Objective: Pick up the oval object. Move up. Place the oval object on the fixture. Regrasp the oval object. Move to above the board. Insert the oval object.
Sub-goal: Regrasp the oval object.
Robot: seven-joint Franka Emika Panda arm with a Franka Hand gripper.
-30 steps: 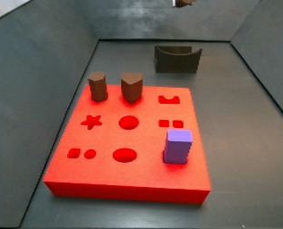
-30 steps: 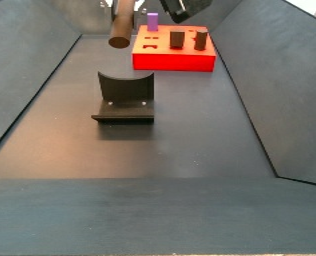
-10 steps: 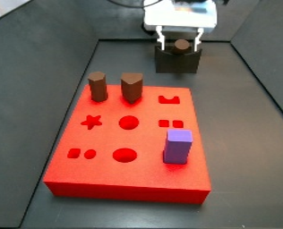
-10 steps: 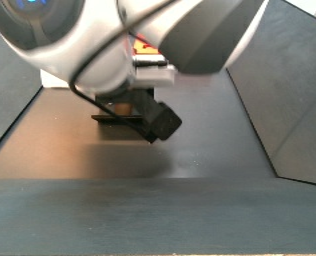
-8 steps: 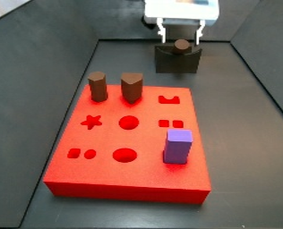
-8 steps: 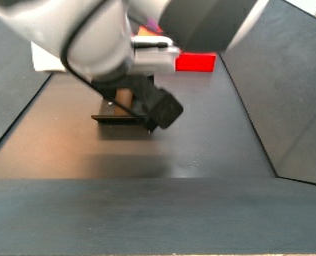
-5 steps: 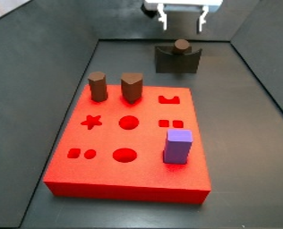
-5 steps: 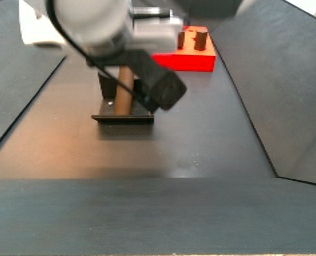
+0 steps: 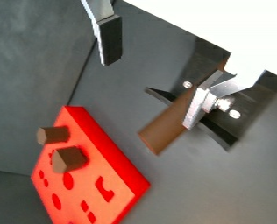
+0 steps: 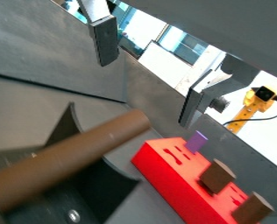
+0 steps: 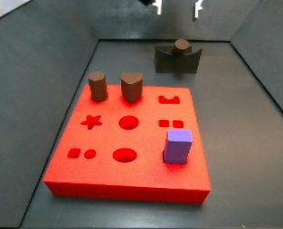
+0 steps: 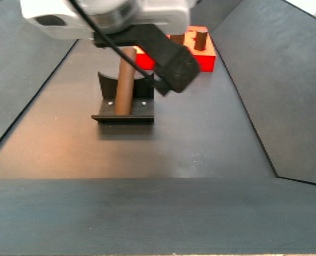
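Observation:
The oval object [image 11: 181, 46], a long dark-brown peg, rests in the notch of the fixture [image 11: 176, 62] at the far end of the floor. In a side view it leans upright in the fixture [image 12: 122, 110] as a brown rod [image 12: 121, 88]. My gripper [image 11: 180, 7] hangs open well above it, nothing between its fingers. Both wrist views show the peg [image 9: 169, 126] [image 10: 71, 162] lying across the fixture [image 9: 249, 103] below the spread fingers [image 9: 110, 35] [image 10: 103, 39]. The red board [image 11: 132, 134] lies nearer, apart from the gripper.
On the board stand two short brown pegs [image 11: 98, 87] [image 11: 132, 87] and a purple block [image 11: 177, 146]. Grey walls slope up on both sides of the floor. The board [image 9: 88, 184] [image 10: 194, 188] also shows in both wrist views.
The gripper let go of the oval object on the fixture, opened, and rose straight up away from it. The peg stays in the notch.

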